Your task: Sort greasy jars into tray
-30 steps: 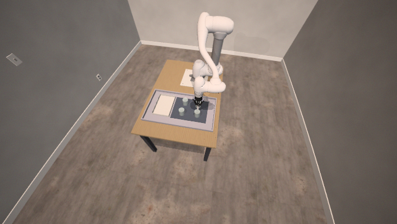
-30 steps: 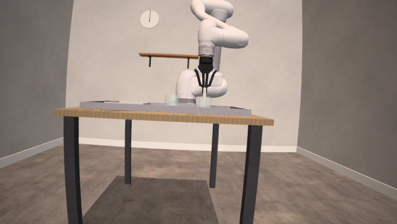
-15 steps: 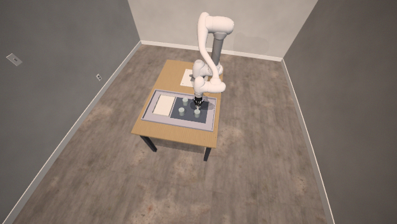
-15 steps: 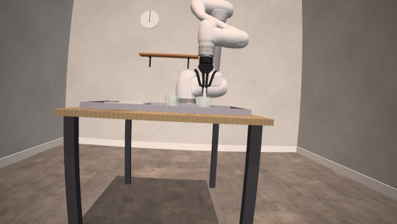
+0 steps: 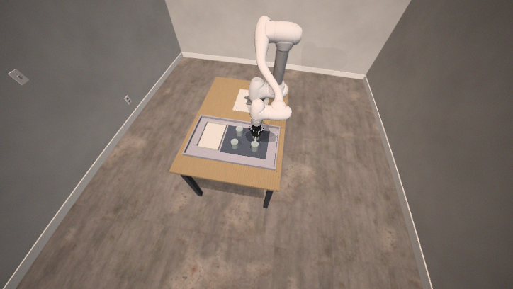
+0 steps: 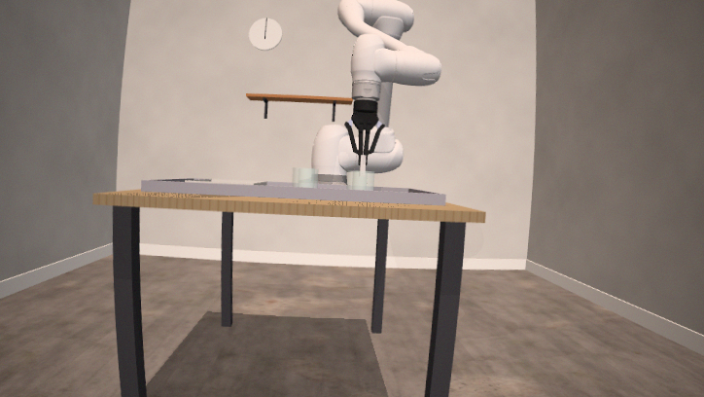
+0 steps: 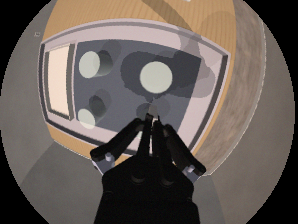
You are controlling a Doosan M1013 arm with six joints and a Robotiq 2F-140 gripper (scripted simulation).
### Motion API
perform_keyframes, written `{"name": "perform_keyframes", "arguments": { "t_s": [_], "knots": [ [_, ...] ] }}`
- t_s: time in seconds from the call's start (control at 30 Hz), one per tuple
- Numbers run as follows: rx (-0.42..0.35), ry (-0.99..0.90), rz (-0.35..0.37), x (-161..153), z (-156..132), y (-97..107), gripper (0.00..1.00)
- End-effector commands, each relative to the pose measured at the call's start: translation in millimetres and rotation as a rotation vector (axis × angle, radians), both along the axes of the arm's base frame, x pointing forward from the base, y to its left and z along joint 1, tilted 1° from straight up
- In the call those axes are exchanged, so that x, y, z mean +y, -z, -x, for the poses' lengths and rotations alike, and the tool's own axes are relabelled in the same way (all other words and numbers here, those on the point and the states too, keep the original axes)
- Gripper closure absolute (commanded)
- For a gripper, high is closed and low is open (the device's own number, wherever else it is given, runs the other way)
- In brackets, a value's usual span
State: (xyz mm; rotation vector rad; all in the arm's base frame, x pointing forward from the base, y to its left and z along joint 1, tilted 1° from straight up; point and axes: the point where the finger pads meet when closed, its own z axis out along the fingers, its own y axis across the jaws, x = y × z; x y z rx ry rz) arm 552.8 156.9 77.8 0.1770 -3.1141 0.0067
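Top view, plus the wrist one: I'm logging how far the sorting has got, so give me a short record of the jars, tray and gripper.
jars in top view: three pale glass jars standing on the dark grey drying mat
fourth jar: seen only in the wrist view, on the mat just beyond the fingertips
tray: cream rectangular tray beside the mat, no jar in it
gripper: black two-finger gripper, shut, holding nothing, low among the jars
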Motion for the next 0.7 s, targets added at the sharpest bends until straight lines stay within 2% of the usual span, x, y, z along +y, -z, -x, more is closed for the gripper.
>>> {"name": "perform_keyframes", "arguments": {
  "t_s": [0.0,0.67],
  "knots": [
    [0.000,0.000,0.000,0.1,-0.2,-0.1,1.00],
    [0.000,0.000,0.000,0.3,-2.6,0.0,1.00]
  ]
}}
